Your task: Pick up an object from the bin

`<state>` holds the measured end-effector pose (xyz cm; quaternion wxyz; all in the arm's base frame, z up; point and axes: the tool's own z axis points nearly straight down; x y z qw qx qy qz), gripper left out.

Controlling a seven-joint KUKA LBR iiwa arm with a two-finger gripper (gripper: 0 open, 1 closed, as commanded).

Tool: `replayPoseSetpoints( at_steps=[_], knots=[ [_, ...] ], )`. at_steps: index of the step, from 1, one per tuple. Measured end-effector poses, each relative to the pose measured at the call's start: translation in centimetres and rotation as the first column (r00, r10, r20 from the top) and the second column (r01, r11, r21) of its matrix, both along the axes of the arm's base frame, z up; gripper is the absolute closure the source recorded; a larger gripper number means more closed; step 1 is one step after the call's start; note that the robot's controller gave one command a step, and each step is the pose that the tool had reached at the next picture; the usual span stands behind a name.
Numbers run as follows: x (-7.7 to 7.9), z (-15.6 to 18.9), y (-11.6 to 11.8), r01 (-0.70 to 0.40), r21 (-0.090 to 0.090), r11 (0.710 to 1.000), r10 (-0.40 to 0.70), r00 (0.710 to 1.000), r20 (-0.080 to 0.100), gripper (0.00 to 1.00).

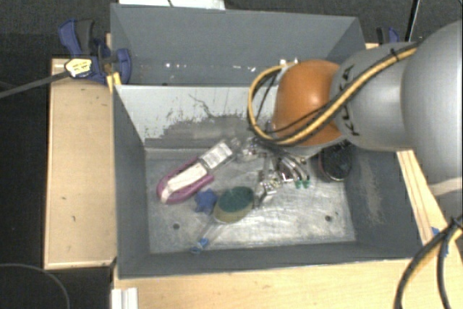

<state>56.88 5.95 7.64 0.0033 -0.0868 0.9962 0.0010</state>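
Observation:
My gripper hangs low over the middle of the bin floor, its metal tips just right of a round green sponge disc with a tan edge. Nothing shows between the tips. A purple and white brush-like thing with a silvery handle end lies to the left, slanting up toward the gripper. A small blue piece sits between that brush and the green disc.
A dark round thing lies at the right of the floor, partly under the arm's orange cover. A thin blue-tipped stick lies near the front wall. The arm comes in from the right and hides the back right of the floor.

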Motion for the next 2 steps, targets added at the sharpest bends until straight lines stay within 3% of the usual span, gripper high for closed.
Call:
replayPoseSetpoints(
  at_steps=[1, 2],
  knots=[
    [-4.3, -0.3, 3.6, -0.042, -0.001, 0.999, 0.042, 0.999, 0.008, 0.0],
    [-8.6, 0.4, 8.4, -0.349, -0.003, 0.937, 0.349, 0.937, 0.006, 0.0]
  ],
)
